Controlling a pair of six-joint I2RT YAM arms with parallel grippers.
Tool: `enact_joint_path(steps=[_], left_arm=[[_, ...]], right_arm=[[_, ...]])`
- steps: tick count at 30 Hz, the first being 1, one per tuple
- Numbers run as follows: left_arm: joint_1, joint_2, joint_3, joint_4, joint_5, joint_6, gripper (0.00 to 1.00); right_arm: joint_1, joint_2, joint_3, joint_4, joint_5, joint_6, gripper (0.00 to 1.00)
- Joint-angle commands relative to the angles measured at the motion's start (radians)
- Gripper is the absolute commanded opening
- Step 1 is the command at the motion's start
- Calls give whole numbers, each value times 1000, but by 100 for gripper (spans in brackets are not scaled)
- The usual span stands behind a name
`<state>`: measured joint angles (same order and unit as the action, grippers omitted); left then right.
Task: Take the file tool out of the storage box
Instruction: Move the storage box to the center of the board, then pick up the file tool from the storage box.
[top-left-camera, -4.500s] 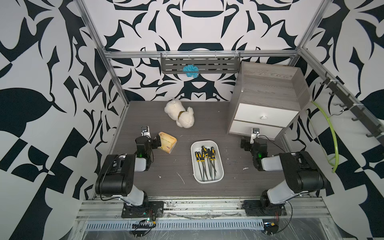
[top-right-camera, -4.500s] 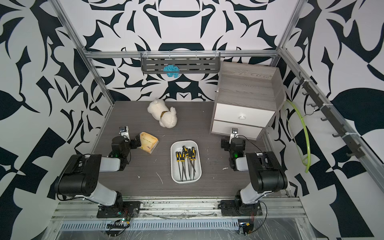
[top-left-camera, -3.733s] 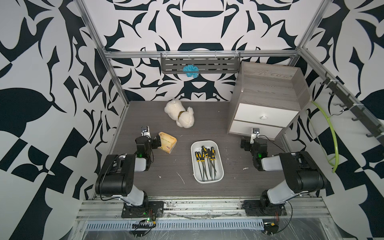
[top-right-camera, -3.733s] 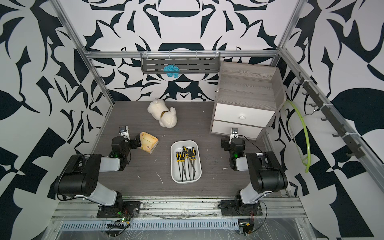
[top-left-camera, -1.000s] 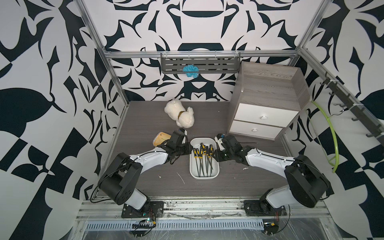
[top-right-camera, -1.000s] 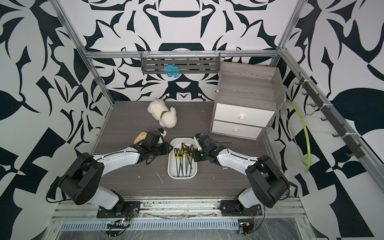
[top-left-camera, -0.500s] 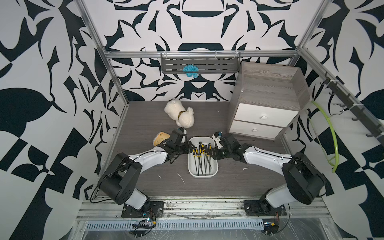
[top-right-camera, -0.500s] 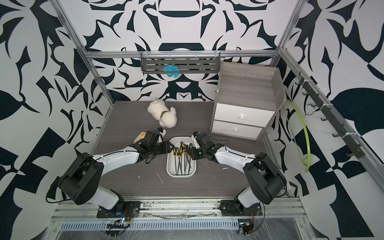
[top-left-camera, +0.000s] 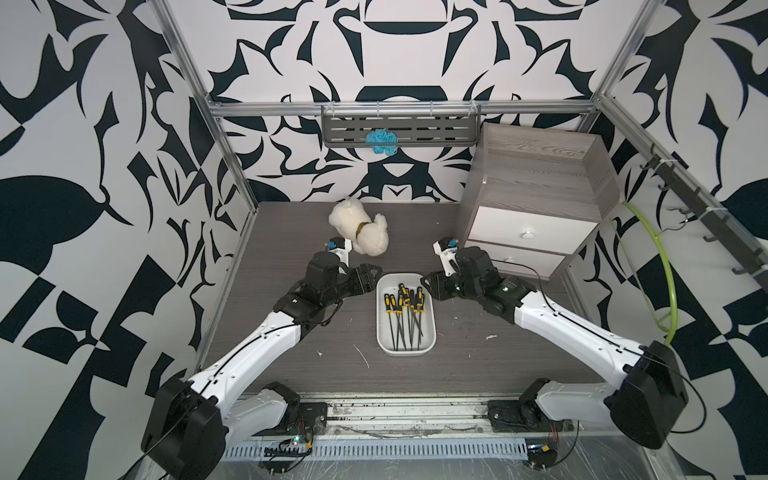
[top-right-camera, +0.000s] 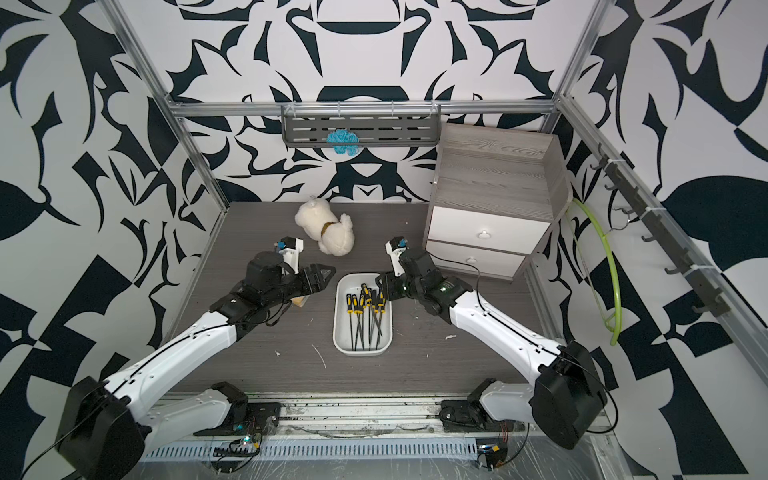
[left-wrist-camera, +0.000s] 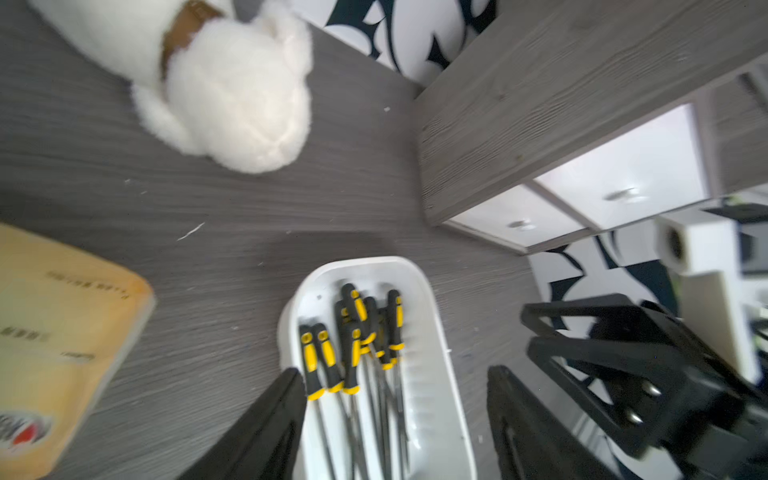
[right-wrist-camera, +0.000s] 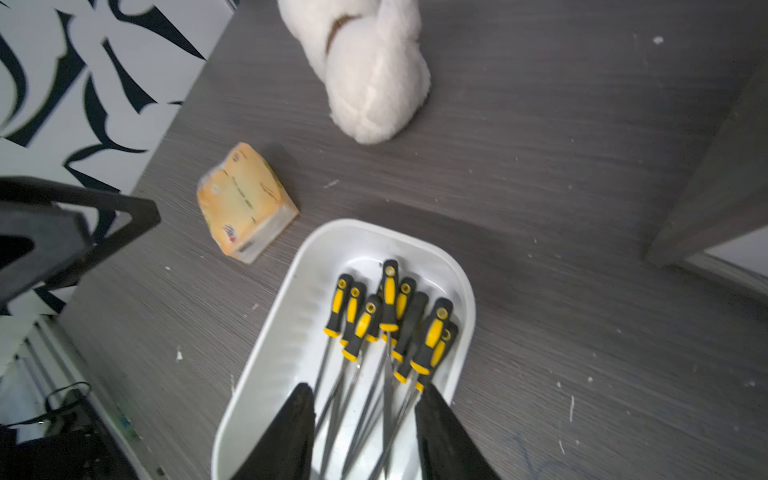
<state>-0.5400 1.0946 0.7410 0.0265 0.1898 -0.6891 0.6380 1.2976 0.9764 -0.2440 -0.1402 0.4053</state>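
The storage box (top-left-camera: 405, 352), a shallow white tray, lies mid-table in both top views (top-right-camera: 361, 351). Inside it lie several file tools (top-left-camera: 405, 303) with black-and-yellow handles, handles toward the far end; they also show in both wrist views (left-wrist-camera: 353, 345) (right-wrist-camera: 390, 316). My left gripper (top-left-camera: 374, 279) hovers at the box's far left corner, open and holding nothing; its fingers (left-wrist-camera: 286, 395) are just outside the box. My right gripper (top-left-camera: 426, 286) hovers at the far right corner, open, with its fingertips (right-wrist-camera: 305, 390) over the file shafts and gripping none.
A white plush dog (top-left-camera: 361, 232) lies beyond the box. A yellow tissue pack (right-wrist-camera: 245, 203) sits left of it, under my left arm. The grey two-drawer cabinet (top-left-camera: 536, 208) stands at the back right. A wall shelf holds a blue item (top-left-camera: 380, 141).
Both arms swung in from the table's sides to the far end of the box. Over the last second they edged further back and the left jaws spread wider.
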Motion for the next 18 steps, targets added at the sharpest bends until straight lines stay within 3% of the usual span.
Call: enact_joint_path(steps=[1,6,9,18], left_arm=[[-2,-10,-81,227,217,0,77],[-2,1,-155,307,247,49,81],[-1,8,-147,227,147,34,82],[-2,-19,-141,159,83,43,82]], right_arm=[[11,117,56,-23,-52,1,41],[16,313,135,-14,-101,-48,36],[27,390,178,-20,-101,-52,36],[45,535,265,-37,-14,-84,36]])
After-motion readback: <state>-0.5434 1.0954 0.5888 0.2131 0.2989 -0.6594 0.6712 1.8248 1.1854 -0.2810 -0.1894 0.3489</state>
